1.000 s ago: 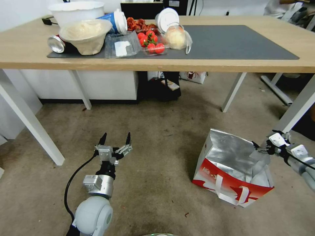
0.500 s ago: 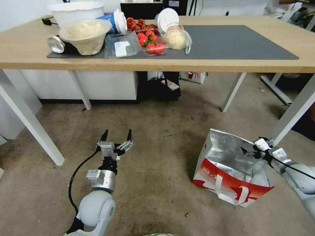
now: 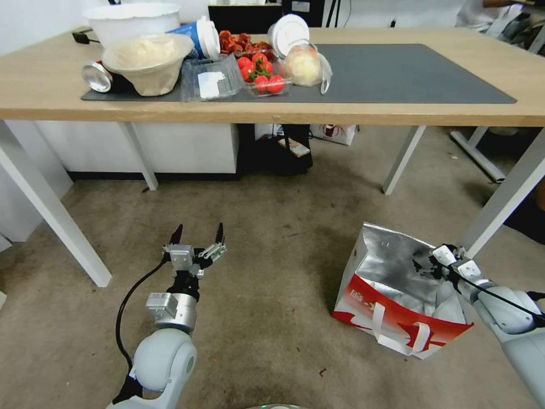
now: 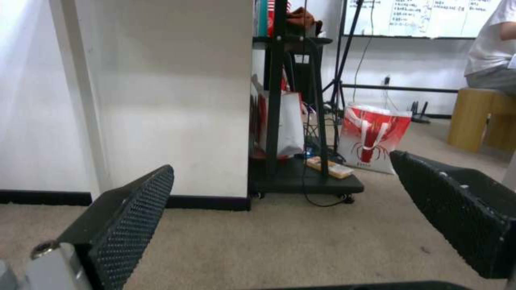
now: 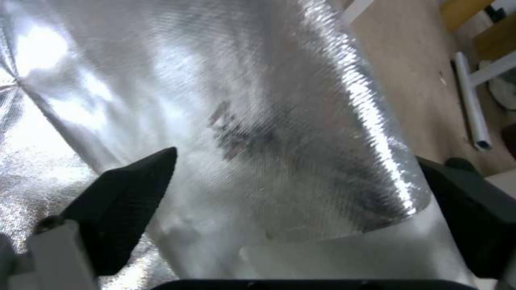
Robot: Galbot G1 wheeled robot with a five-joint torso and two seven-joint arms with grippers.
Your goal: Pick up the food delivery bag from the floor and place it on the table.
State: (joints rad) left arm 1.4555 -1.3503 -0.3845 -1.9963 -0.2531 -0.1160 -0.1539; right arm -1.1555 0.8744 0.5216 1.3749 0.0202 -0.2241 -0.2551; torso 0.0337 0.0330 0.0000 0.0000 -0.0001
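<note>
Here, the food delivery bag [image 3: 400, 298], standing on the floor at 4 o'clock below the worktop [image 3: 45, 85], is straddled at its foil rim by the right gripper [image 3: 427, 264], jaws spread for a pinch, while the left gripper [image 3: 196, 234] is held idle, jaws spread.

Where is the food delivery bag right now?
In the head view the food delivery bag stands open on the carpet at the robot's right, in front of the table, with the right gripper open at its foil rim.
</note>
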